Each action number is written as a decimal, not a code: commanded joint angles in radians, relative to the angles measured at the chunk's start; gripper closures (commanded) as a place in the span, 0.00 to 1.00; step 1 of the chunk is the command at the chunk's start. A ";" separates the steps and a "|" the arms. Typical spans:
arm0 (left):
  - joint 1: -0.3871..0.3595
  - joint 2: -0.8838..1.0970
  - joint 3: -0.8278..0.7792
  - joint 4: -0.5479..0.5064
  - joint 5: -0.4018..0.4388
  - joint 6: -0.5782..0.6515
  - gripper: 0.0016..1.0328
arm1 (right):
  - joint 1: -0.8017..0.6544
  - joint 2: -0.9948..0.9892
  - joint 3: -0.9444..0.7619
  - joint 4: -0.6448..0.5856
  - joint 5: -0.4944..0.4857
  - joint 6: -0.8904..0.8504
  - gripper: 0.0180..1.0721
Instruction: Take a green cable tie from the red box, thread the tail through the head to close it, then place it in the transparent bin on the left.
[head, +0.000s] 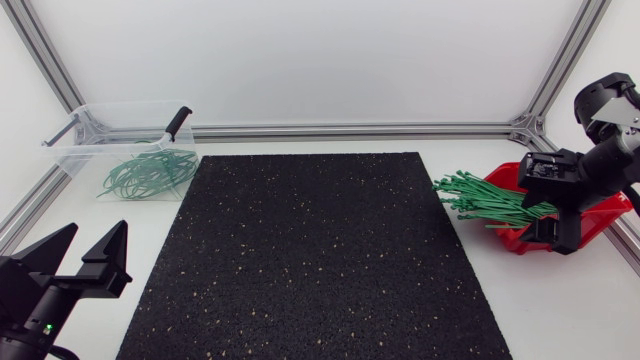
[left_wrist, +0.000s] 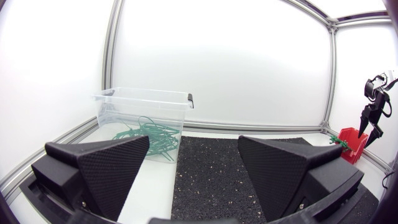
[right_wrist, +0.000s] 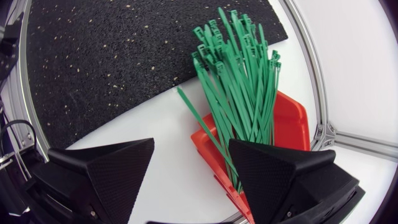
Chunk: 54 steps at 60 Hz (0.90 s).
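Note:
The red box (head: 590, 218) stands at the table's right side, and a bundle of green cable ties (head: 485, 200) fans out of it toward the black mat. My right gripper (head: 553, 222) hangs just above the box. In the right wrist view this gripper (right_wrist: 191, 146) is open over the near corner of the red box (right_wrist: 292, 127). The cable ties (right_wrist: 239, 81) spread ahead of it, and one stray tie (right_wrist: 202, 121) runs in beside one finger. The transparent bin (head: 75, 150) at the back left holds several looped green ties (head: 150, 172). Low at the front left, my left gripper (head: 100, 228) is open and empty.
A black speckled mat (head: 310, 250) covers the table's middle. A black handle sits on the bin's rim. Aluminium frame rails (head: 350, 130) run along the back and side edges. The left wrist view shows the bin (left_wrist: 146, 112) ahead of the left gripper (left_wrist: 194, 140).

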<state>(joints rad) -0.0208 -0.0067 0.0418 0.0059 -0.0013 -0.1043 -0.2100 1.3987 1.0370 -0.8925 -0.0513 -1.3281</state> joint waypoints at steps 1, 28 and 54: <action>0.001 -0.006 -0.040 -0.015 0.006 0.012 0.04 | 0.012 -0.007 -0.038 0.009 0.005 -0.094 0.20; -0.002 -0.004 -0.040 -0.015 0.006 0.012 0.04 | 0.032 -0.007 -0.074 0.079 0.001 -0.326 0.28; -0.007 -0.004 -0.040 -0.015 0.006 0.012 0.04 | 0.044 0.045 0.008 -0.010 -0.007 -0.362 0.44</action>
<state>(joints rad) -0.0219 -0.0067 0.0418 0.0055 -0.0013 -0.1043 -0.1753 1.4139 1.0199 -0.8860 -0.0532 -1.6547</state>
